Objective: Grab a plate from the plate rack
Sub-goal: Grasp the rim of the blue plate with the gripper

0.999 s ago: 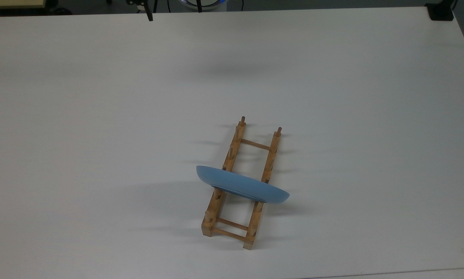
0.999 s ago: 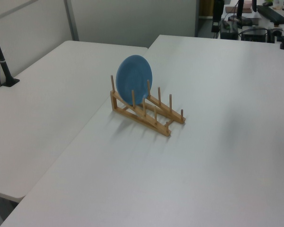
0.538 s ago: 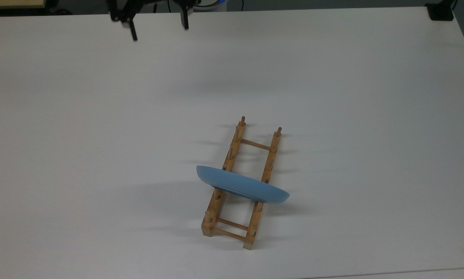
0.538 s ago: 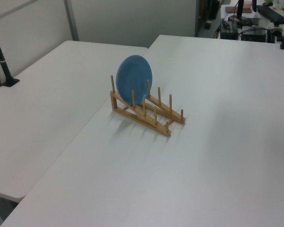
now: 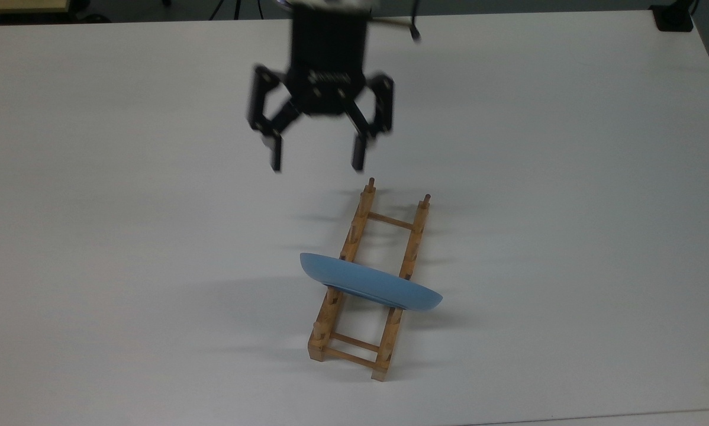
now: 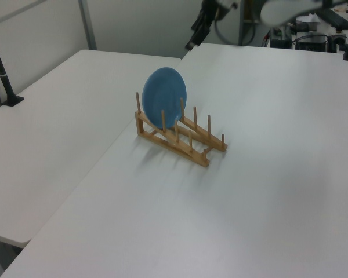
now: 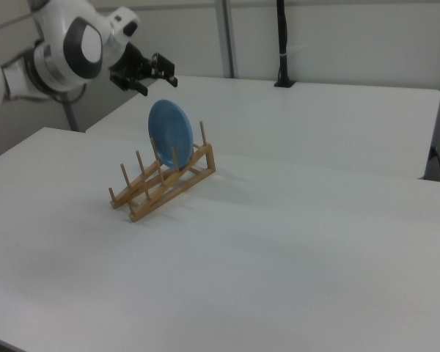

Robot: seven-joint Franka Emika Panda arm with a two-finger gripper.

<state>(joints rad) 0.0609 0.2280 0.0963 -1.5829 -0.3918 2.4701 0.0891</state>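
The light-blue plate [image 5: 369, 287] stands on edge between the pegs of the wooden plate rack [image 5: 416, 228], nearer the rack's end at the top view's bottom. My black gripper [image 5: 317, 163] hangs open above the table, just beyond the rack's other end, with nothing between its fingers. In the left view the plate [image 6: 164, 97] faces the camera in the rack [image 6: 188, 147], and the gripper [image 6: 196, 36] is high behind it. In the right view the gripper [image 7: 156, 83] hovers up and left of the plate [image 7: 169, 132] and rack [image 7: 154, 194].
The white table [image 5: 153, 236] spreads wide around the rack. A second white table [image 6: 58, 116] adjoins it, carrying a black pole [image 6: 3, 75] on a base. A black mount [image 5: 674, 18] sits at the top view's upper right corner.
The gripper has come in from the top view's upper edge, moving down and to the right towards the rack's free end, still open. Plate and rack have not moved.
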